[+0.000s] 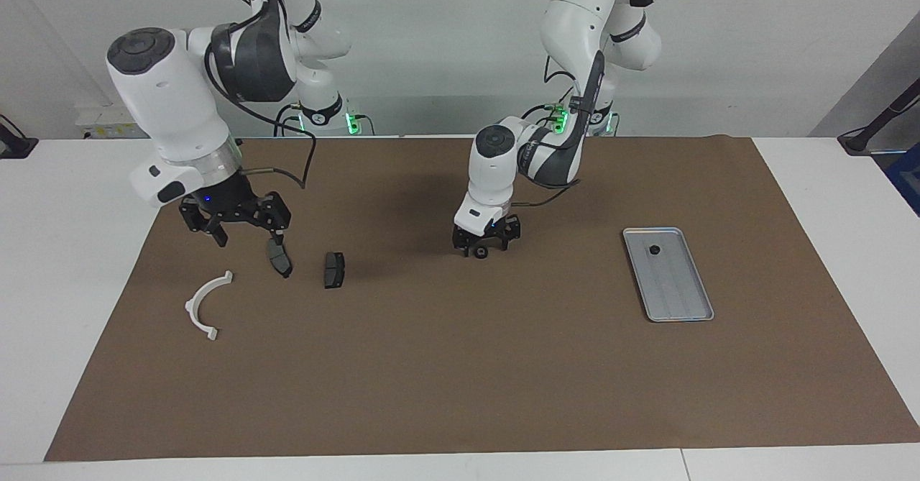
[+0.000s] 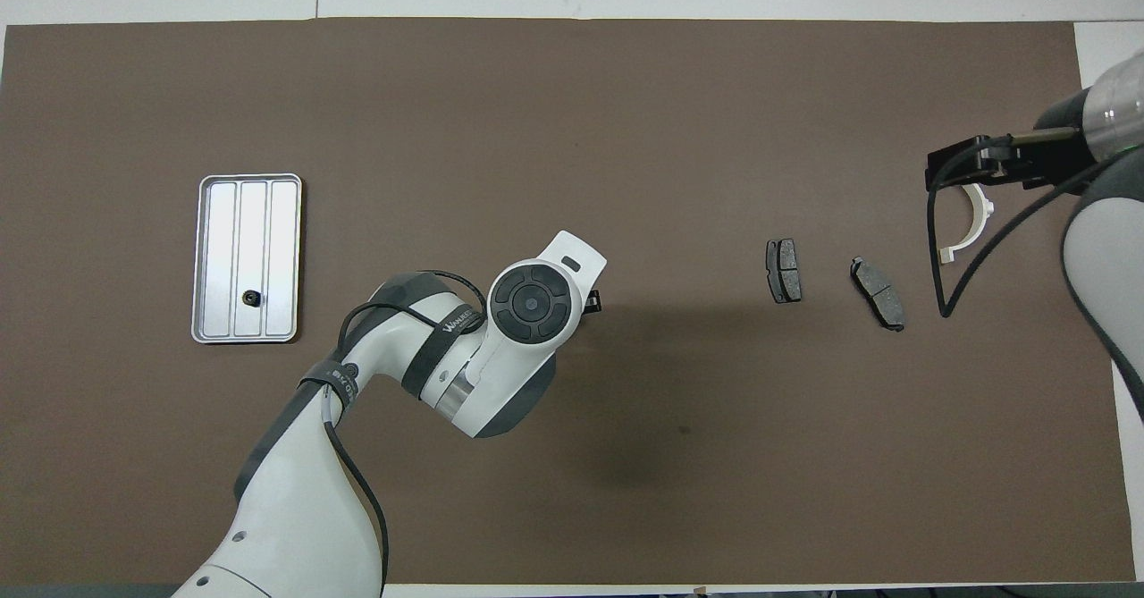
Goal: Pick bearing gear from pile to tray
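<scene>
small black round gear (image 1: pixel 479 252) beneath left pincer (image 1: pixel 484 244).

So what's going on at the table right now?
The left claw is down at the mat, mid-table, on what looks like a small black round piece. Another black piece already lies in the tray. The right claw hangs open, empty, over the pile: a white arc, a dark pad and a second pad.

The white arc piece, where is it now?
The white arc piece lies on the brown mat at the right arm's end, beside two dark plates.
</scene>
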`<action>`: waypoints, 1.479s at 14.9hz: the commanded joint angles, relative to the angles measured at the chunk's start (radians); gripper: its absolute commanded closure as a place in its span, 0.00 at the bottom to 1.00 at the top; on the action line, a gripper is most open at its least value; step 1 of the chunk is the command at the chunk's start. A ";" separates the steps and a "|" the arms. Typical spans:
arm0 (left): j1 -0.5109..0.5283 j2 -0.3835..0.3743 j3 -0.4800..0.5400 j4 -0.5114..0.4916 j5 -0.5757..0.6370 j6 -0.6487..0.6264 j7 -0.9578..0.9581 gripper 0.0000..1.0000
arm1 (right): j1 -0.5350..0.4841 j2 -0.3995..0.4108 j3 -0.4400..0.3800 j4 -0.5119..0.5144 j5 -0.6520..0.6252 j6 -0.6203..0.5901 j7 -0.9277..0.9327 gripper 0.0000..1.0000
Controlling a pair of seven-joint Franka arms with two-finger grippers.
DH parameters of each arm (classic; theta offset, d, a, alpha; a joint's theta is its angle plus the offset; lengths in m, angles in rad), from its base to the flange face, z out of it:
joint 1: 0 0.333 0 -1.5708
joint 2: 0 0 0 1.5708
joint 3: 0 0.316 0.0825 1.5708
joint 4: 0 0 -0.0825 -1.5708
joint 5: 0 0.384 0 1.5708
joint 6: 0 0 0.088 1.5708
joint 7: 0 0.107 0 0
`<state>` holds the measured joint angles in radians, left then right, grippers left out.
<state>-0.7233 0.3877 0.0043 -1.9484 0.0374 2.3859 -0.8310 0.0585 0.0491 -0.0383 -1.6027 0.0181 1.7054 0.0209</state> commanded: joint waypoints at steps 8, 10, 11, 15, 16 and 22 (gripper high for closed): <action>0.001 -0.003 0.023 0.028 -0.005 -0.065 0.004 1.00 | 0.018 -0.150 -0.014 -0.066 -0.043 -0.142 -0.082 0.00; 0.039 -0.012 0.025 0.081 -0.001 -0.160 0.038 1.00 | 0.000 -0.149 -0.008 -0.066 -0.049 -0.139 -0.090 0.00; 0.071 -0.026 0.023 0.106 -0.001 -0.213 0.079 1.00 | 0.000 -0.147 -0.003 -0.066 -0.075 -0.136 -0.091 0.00; 0.221 -0.199 0.022 0.101 -0.011 -0.373 0.293 1.00 | 0.001 -0.147 0.009 -0.066 -0.104 -0.136 -0.082 0.00; 0.270 -0.226 0.020 0.105 -0.014 -0.408 0.367 1.00 | 0.003 -0.147 0.009 -0.066 -0.102 -0.136 -0.082 0.00; 0.611 -0.279 0.022 0.063 -0.037 -0.442 0.910 1.00 | -0.002 -0.147 0.009 -0.066 -0.081 -0.141 -0.078 0.00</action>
<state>-0.2153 0.1289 0.0407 -1.8323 0.0252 1.9260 -0.0867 0.0709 -0.0897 -0.0371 -1.6540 -0.0727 1.5586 -0.0426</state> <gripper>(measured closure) 0.670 0.000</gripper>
